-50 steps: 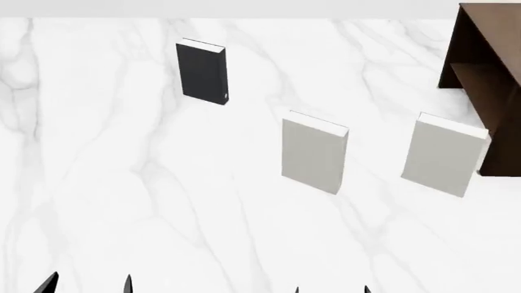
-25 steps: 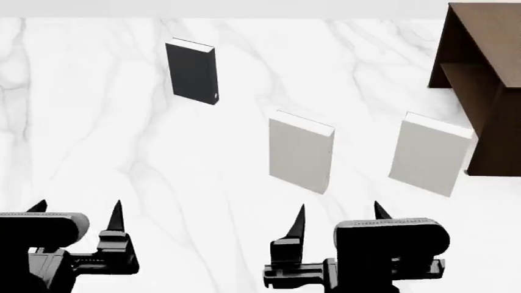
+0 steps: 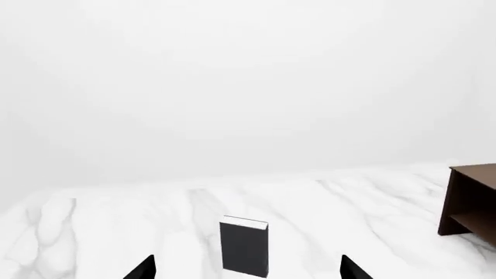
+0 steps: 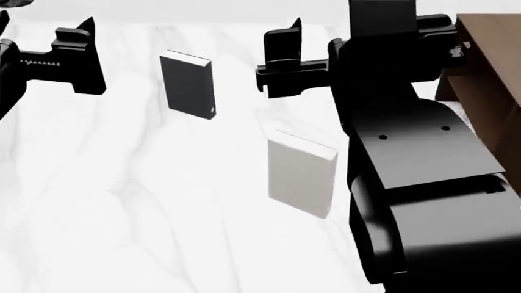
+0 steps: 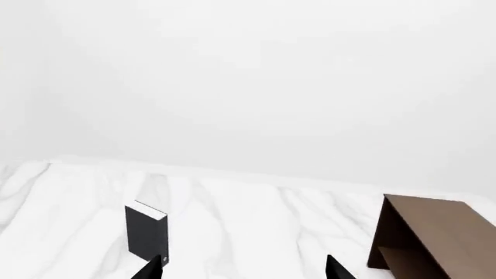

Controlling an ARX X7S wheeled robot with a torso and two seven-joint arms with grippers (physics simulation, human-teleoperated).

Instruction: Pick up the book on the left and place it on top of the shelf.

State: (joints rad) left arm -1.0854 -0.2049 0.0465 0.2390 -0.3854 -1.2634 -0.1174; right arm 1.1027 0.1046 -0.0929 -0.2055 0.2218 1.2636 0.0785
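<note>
Currently, entries run from the robot's side of the table outward.

Right arm: its dark bulk fills the near right of the head view and hides whatever lies on the table behind it.

Pale book: grey-white, near the table's middle, just beside the right arm and well apart from the target.

Table: white marble top, bare between the near edge and the books.

Right gripper: raised, fingers spread wide, holding nothing. Only one finger shows clearly from the head; the wrist view shows two tips apart.

Left gripper: raised, fingers spread apart and empty, per its wrist view. The black book sits between the two tips there, farther out.

Black book: toward the table's far left, its white page edge showing at the far end, untouched. It stands upright.

Shelf: dark brown, at the table's far right edge, well apart from the black book; no book on it.

Step (judged): approach only; grasp not begun.

Risk 1: closing on the covers off-centre could tip or skid the book on smooth marble.

Risk 2: the carry runs the table's width past the pale book, so a low path could clip it.

Risk 3: the right arm blocks the head view of the shelf's near side, so placement may be poorly seen.
</note>
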